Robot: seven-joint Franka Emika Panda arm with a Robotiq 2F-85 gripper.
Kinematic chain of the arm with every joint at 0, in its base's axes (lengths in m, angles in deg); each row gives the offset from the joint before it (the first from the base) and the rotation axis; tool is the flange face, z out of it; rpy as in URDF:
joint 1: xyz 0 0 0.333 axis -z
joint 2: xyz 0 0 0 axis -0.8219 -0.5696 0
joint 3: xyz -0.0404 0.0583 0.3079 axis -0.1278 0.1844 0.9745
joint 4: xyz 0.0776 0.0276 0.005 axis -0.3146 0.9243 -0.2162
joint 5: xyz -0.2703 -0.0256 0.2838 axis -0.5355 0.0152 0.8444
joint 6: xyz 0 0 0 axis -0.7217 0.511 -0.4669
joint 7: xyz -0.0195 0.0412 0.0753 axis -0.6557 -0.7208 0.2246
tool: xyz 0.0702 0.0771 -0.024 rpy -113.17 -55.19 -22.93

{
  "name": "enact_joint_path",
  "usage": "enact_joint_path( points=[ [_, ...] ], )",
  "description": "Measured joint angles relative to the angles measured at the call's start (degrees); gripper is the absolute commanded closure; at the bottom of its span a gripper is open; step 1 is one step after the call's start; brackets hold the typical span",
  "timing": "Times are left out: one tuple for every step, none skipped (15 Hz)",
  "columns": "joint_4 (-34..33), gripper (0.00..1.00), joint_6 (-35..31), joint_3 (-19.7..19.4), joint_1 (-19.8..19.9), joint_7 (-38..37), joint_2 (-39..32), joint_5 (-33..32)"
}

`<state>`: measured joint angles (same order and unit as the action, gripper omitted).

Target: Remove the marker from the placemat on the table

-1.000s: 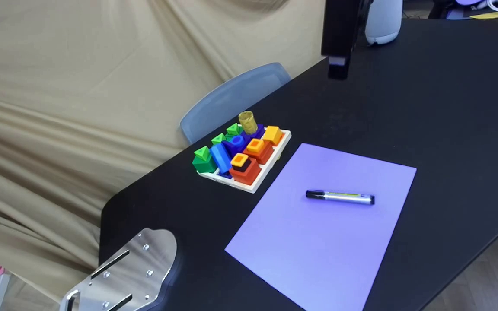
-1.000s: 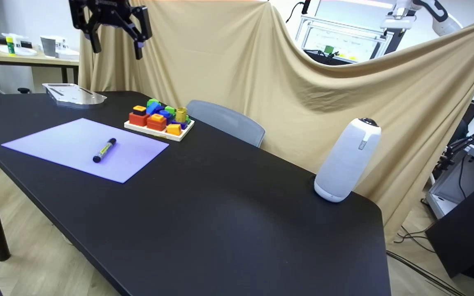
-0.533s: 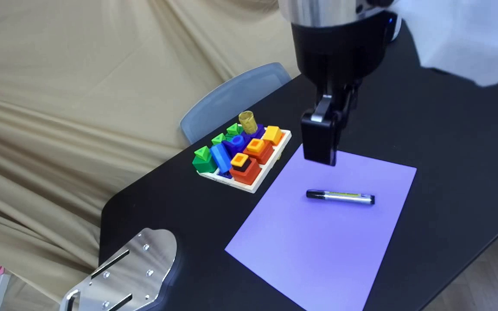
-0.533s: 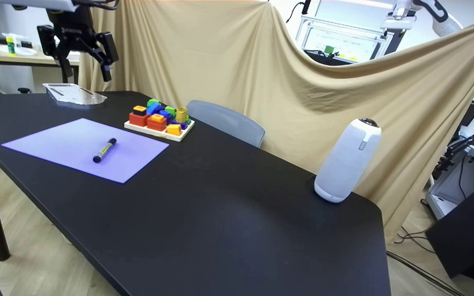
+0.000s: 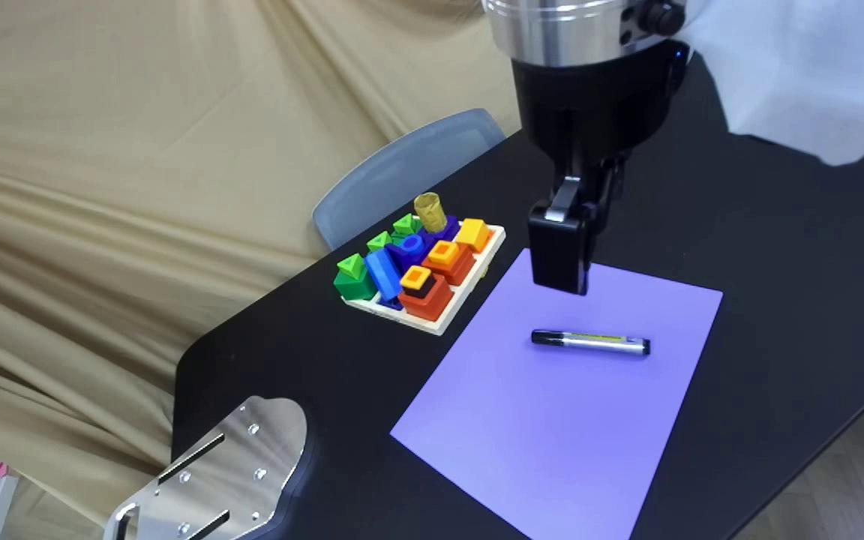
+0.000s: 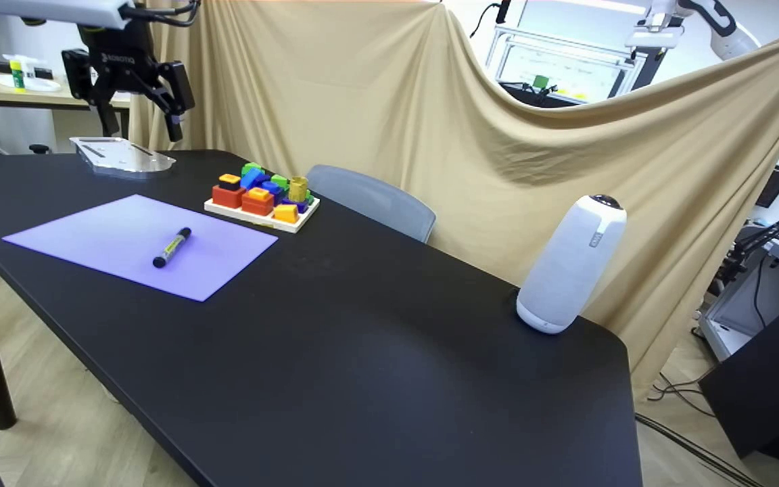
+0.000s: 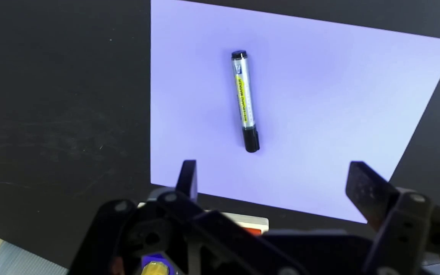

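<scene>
The marker (image 5: 592,342), with black ends and a silver and yellow body, lies flat on the placemat (image 5: 537,427), a plain purple sheet on the black table (image 5: 297,352). The marker (image 6: 172,247) and placemat (image 6: 112,237) also show in the other exterior view. In the wrist view the marker (image 7: 245,100) lies beyond the fingertips, cap end nearer them, on the placemat (image 7: 319,95). My gripper (image 7: 273,164) is open with nothing between its fingers. In both exterior views the gripper (image 6: 143,134) hangs above the table, apart from the marker; in the first, its near finger (image 5: 559,255) covers part of the placemat's far edge.
A white tray (image 5: 402,319) of colourful blocks stands beside the placemat; its edge shows behind the fingers in the wrist view (image 7: 256,221). A metal plate (image 5: 229,465) lies at one table end. A tall white device (image 6: 569,267) stands at the other. A chair (image 6: 376,203) is behind the table.
My gripper has come down and across to above the placemat's far part, mostly in the first half second, then only slightly lower. The marker and placemat have not moved.
</scene>
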<state>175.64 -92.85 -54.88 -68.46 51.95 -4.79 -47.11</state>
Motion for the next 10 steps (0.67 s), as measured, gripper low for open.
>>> enact_joint_path(
  points=[
    [0.0,0.0,-0.3,-0.3,0.0,0.1,-0.5,0.1],
    [0.2,0.0,-0.9,-0.8,0.1,0.2,-1.3,0.1],
    [0.4,0.0,-2.0,-1.4,0.2,0.4,-2.4,0.2],
    [0.6,0.0,-3.3,-2.0,0.3,0.5,-3.8,0.2],
    [0.8,0.0,-4.7,-2.6,0.5,0.6,-5.4,0.2],
    [1.0,0.0,-6.3,-3.1,0.6,0.7,-7.1,0.1],
    [1.0,0.0,-7.9,-3.7,0.7,0.7,-8.9,0.1],
    [1.0,0.0,-9.4,-4.3,0.7,0.7,-10.8,0.1],
    [1.0,0.0,-11.0,-4.7,0.9,0.8,-12.6,-0.1],
    [0.9,0.0,-12.6,-5.1,1.0,0.8,-14.3,-0.6]
  ],
)
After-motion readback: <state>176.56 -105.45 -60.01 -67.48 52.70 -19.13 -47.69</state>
